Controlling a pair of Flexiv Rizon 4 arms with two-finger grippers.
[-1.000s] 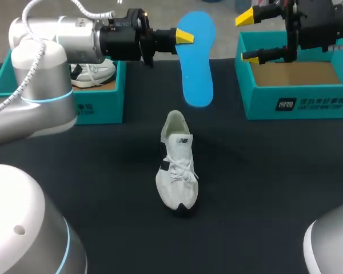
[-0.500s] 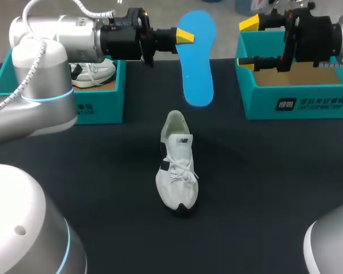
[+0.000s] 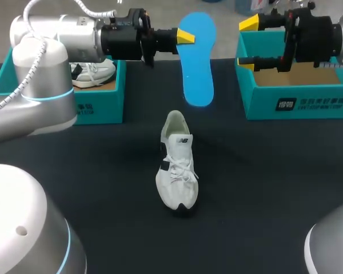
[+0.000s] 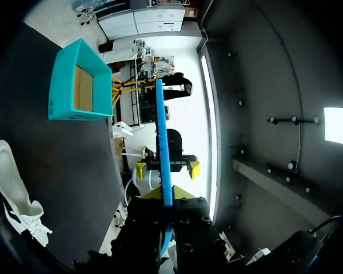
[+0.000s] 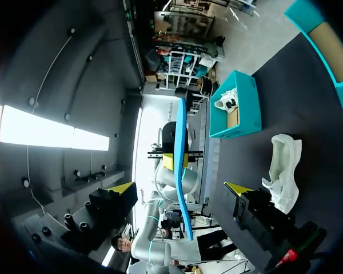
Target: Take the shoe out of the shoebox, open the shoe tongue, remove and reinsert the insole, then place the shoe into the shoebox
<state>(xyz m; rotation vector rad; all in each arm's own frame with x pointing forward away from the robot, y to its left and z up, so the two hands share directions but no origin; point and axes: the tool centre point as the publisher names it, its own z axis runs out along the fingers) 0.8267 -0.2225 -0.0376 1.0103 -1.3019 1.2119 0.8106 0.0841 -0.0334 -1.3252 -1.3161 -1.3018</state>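
My left gripper is shut on the toe end of a blue insole, which hangs upright over the far middle of the table. In the left wrist view the insole shows edge-on, rising from between my left gripper's fingers. The white shoe lies on the black table, toe toward me, below and in front of the insole. My right gripper stands open at the left wall of the empty teal shoebox, facing the insole. From the right wrist, the insole is ahead of my right gripper.
A second teal box at the far left holds another white shoe. The table is black cloth. In the right wrist view the shoe lies beside the open fingers.
My right gripper shifted a little toward me and turned slightly at first, then stayed still. The left arm and the insole have not moved.
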